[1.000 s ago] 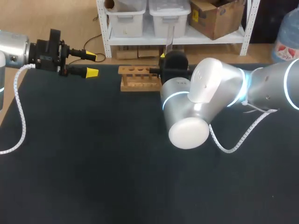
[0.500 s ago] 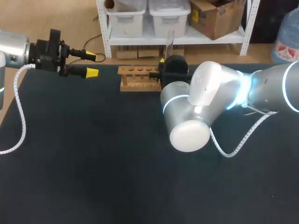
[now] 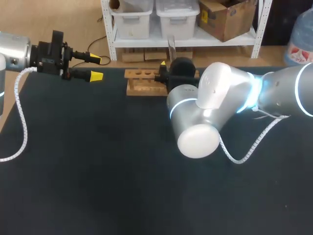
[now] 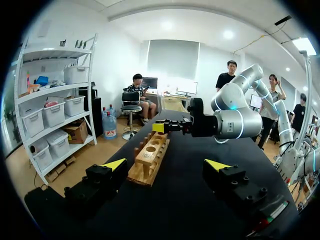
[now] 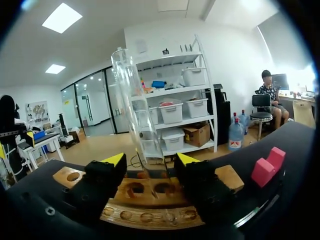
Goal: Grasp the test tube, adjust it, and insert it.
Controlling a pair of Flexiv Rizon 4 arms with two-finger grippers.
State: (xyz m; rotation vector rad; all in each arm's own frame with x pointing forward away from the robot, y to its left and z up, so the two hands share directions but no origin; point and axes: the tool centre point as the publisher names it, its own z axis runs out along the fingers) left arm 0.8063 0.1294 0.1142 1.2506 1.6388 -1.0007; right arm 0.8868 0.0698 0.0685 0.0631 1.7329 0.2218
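Bench notes: my table (image 3: 98, 171) has a dark matte top. Beyond its far edge are a tan floor (image 3: 49, 19) and a white shelving unit (image 3: 108, 29) holding pale bins (image 3: 132, 19). Walls (image 5: 165, 35) are white, with bright ceiling light panels (image 5: 62, 17).

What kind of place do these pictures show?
Most likely a robotics laboratory bench. A left arm and a right arm reach over a dark table. A wooden test tube rack stands near its far edge, and a glass test tube stands in the rack between the right gripper's open fingers.
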